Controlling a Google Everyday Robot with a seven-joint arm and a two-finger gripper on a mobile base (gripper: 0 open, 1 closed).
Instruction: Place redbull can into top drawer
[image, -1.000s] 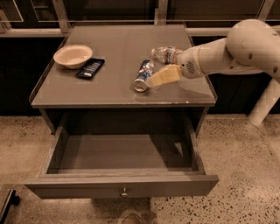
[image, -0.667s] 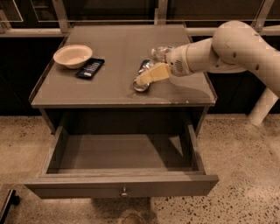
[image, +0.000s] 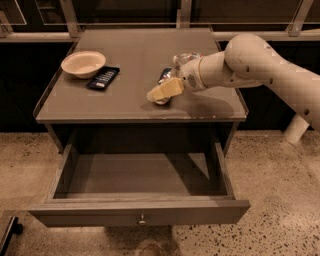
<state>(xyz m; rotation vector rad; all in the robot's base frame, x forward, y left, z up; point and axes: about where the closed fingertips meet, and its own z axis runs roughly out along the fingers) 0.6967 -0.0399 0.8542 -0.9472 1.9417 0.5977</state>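
Note:
The redbull can (image: 165, 76) lies on its side on the grey cabinet top (image: 125, 100), right of the middle, with its silver end towards the front edge. My gripper (image: 162, 93) reaches in from the right and sits right over the can's front half, hiding most of it. The can still rests on the top. The top drawer (image: 140, 207) is pulled wide open below the cabinet top. Its inside is bare, and its round knob (image: 142, 218) shows on the front panel.
A clear plastic bottle (image: 182, 60) lies just behind the can, against my wrist. A cream bowl (image: 83, 63) and a dark flat packet (image: 102, 78) sit at the back left of the top. A speckled floor surrounds the cabinet.
My gripper has moved left and down from beside the can to over it. The can, the bottle and the drawer have not moved.

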